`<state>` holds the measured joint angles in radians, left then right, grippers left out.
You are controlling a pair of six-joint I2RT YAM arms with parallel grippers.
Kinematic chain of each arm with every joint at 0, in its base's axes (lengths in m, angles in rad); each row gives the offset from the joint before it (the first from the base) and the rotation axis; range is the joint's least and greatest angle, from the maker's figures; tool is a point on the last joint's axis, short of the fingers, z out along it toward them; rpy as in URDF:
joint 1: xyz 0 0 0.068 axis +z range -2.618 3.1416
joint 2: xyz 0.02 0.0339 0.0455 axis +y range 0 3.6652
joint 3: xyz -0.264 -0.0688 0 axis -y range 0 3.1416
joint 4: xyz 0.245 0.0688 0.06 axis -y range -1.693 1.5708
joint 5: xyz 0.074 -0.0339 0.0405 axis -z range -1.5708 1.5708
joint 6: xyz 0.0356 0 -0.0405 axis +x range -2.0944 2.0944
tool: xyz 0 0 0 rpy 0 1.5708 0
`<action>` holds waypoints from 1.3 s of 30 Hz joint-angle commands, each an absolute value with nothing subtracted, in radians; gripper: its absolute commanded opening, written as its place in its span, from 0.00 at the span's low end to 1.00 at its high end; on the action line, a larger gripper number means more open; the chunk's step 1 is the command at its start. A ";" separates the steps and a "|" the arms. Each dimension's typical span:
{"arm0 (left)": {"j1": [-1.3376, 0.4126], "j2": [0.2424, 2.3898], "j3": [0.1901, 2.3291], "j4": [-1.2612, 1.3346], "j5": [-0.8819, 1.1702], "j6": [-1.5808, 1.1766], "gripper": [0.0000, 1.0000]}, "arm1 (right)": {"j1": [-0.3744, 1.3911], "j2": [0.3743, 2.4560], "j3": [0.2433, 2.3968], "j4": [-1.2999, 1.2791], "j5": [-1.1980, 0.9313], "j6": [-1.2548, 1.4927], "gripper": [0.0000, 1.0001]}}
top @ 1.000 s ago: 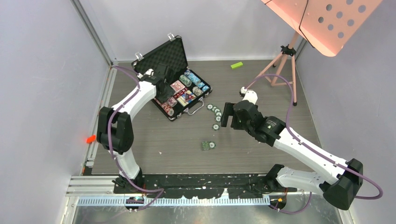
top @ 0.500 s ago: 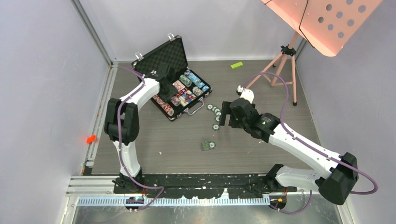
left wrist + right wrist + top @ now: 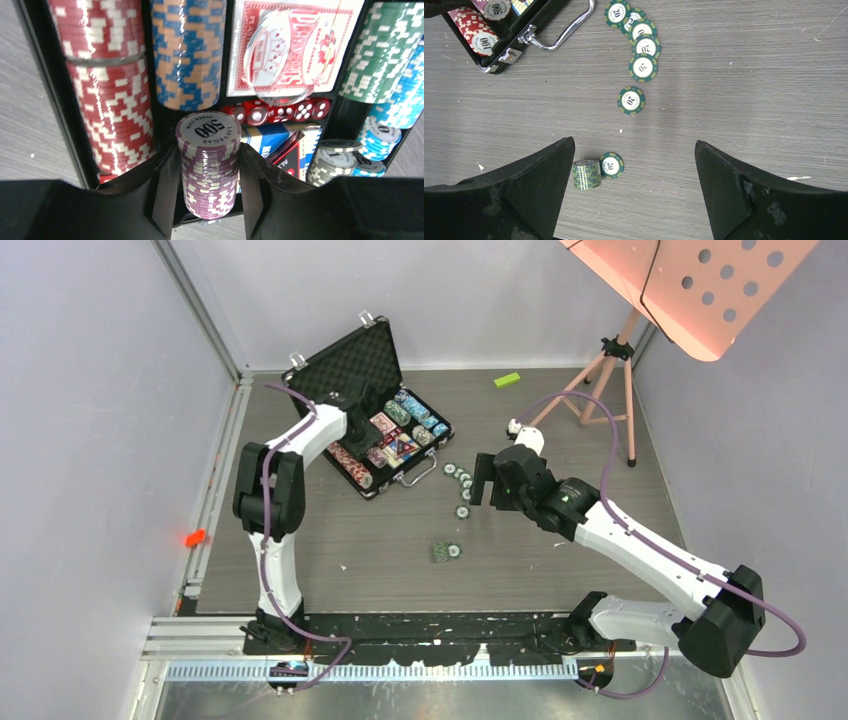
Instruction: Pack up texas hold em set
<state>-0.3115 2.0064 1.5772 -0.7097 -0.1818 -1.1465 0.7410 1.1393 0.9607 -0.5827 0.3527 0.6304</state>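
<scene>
The black case (image 3: 345, 365) lies open at the back left, its tray full of chip rows. My left gripper (image 3: 362, 405) hangs over it, shut on a stack of purple chips (image 3: 209, 165) between both fingers. Below it are red chips (image 3: 107, 85), blue-orange chips (image 3: 187, 50), the red-backed card deck (image 3: 295, 45) and red dice (image 3: 280, 111). My right gripper (image 3: 634, 145) is open above the table. Under it are a small green chip stack (image 3: 586, 174) with one chip (image 3: 611, 165) beside it, a lone chip (image 3: 631, 100), and a row of green chips (image 3: 642, 50).
A small green block (image 3: 507, 380) lies at the back of the table. The pink tripod stand (image 3: 610, 370) is at the back right. The case's silver handle (image 3: 569, 30) points toward the loose chips. Grey walls close in the left and back sides.
My left arm has reached farther over the case, its elbow swinging right and back, with the purple stack still held. The right arm has shifted slightly toward the back.
</scene>
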 commanded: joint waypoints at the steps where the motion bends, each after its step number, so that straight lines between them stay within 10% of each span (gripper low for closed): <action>1: -0.294 2.032 1.661 -0.708 -0.220 -1.138 0.00 | 0.731 1.137 0.998 -0.549 0.345 0.612 0.96; 13: -0.285 2.028 1.669 -0.737 -0.274 -1.112 0.00 | 0.712 1.139 0.994 -0.548 0.326 0.617 0.96; 17: -0.285 2.035 1.681 -0.720 -0.244 -1.066 0.32 | 0.710 1.143 0.996 -0.549 0.317 0.620 0.96; 26: -0.285 1.987 1.700 -0.741 -0.233 -1.023 0.61 | 0.704 1.148 0.987 -0.549 0.301 0.630 0.96; 39: -0.291 1.862 1.663 -0.737 -0.158 -0.929 0.68 | 0.703 1.138 0.971 -0.549 0.297 0.645 0.96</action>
